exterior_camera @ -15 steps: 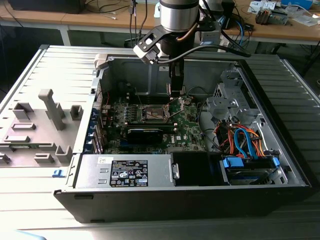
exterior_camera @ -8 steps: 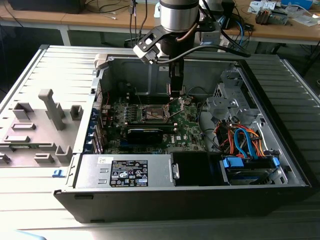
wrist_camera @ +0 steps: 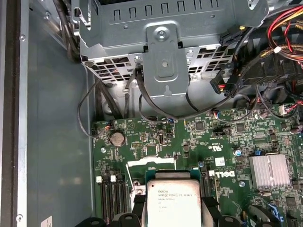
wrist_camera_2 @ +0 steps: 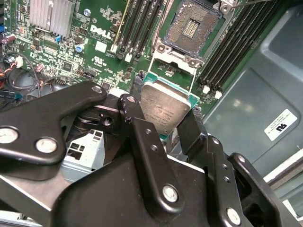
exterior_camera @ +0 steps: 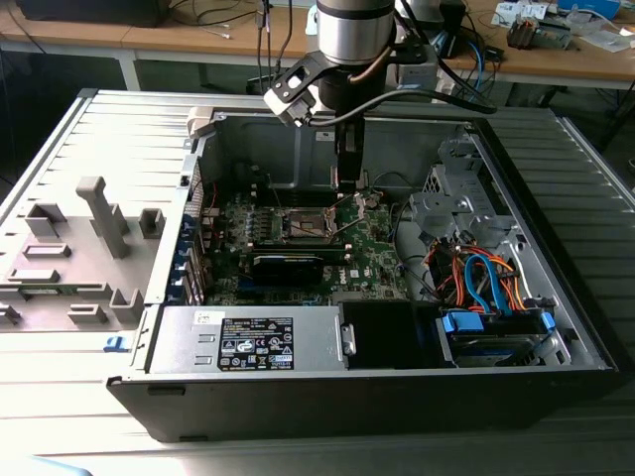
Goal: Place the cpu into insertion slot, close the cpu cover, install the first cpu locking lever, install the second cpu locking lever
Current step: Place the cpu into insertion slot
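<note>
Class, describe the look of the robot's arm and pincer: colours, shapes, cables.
The arm is a silver-grey cylinder with black cables looping beside it. The pincer is black: flat jointed links fastened with round silver pins, ending in two narrow fingers.

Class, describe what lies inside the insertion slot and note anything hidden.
In the second wrist view the insertion slot holds no chip: its dark centre lies bare. The cpu is clamped in the claw, apart from it. One slot edge lies outside the picture.
</note>
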You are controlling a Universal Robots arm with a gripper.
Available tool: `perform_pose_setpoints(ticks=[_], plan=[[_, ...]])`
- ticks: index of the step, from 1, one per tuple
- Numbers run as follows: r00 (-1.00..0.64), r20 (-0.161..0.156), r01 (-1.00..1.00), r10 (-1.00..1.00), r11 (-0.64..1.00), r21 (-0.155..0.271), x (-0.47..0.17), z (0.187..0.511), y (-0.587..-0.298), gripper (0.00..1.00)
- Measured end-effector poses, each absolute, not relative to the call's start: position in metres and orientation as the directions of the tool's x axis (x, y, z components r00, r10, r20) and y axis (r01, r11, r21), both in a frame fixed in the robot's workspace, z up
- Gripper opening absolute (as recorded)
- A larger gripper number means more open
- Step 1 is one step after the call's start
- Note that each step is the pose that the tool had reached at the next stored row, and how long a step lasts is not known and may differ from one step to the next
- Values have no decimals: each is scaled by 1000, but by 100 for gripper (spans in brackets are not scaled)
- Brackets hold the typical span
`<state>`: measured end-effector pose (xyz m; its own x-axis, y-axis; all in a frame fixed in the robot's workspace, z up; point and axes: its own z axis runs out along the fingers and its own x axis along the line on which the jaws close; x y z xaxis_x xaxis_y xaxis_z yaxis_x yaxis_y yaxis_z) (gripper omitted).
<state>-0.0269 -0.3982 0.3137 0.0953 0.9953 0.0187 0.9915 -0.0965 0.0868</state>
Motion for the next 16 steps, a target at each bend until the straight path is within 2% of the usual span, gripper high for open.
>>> perform_pose_setpoints(ticks=[16], plan=[[125, 19, 988, 992, -126, 87, -27, 313, -398, 55]])
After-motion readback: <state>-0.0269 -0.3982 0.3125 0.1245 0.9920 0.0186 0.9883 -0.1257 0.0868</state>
